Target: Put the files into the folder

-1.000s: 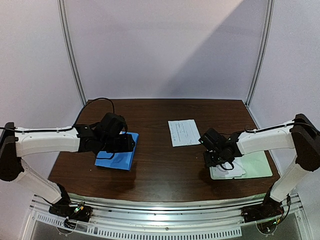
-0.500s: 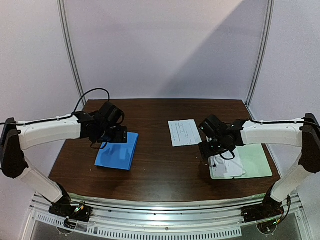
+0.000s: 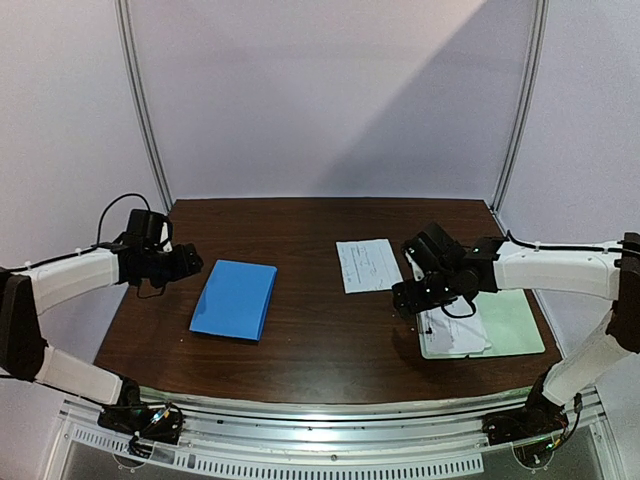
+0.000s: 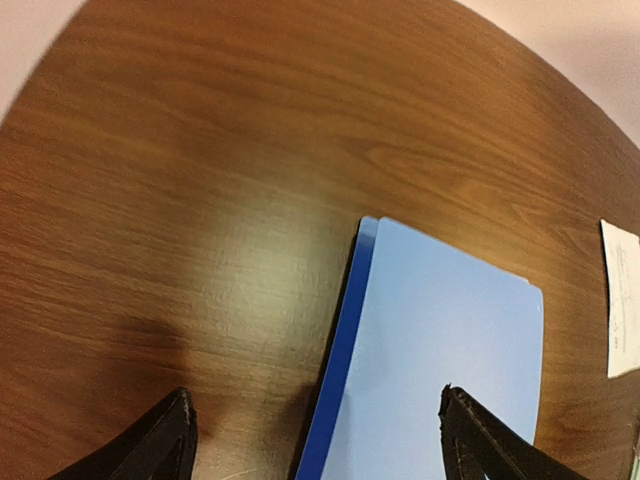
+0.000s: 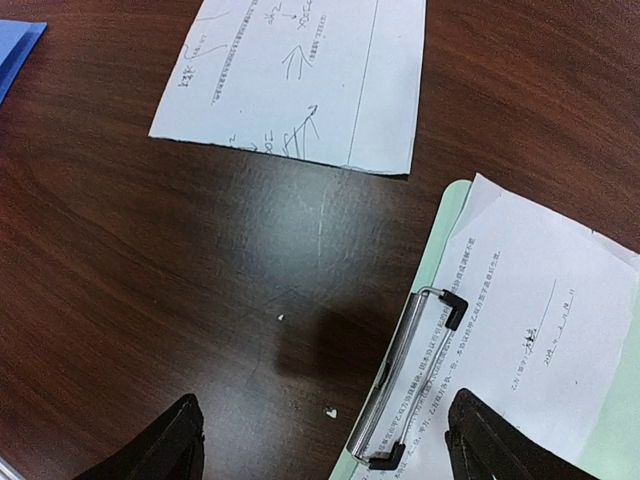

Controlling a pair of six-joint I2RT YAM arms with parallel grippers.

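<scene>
Both spread wide and empty, the left gripper [image 3: 188, 262] hovers beside the folder [image 3: 234, 299] near the tabletop's left edge, the right gripper [image 3: 402, 297] between the files [image 3: 366, 265].

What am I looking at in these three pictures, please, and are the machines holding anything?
Two robot arms stand bolted at the near edge of a table. The wide picture is from a fixed camera above and behind them; the other two are from wrist cameras, each showing its own dark fingertips. On it lie a closed blue folder, a loose white sheet, and a second sheet on a pale green clipboard. The left gripper and right gripper are open, holding nothing.
</scene>
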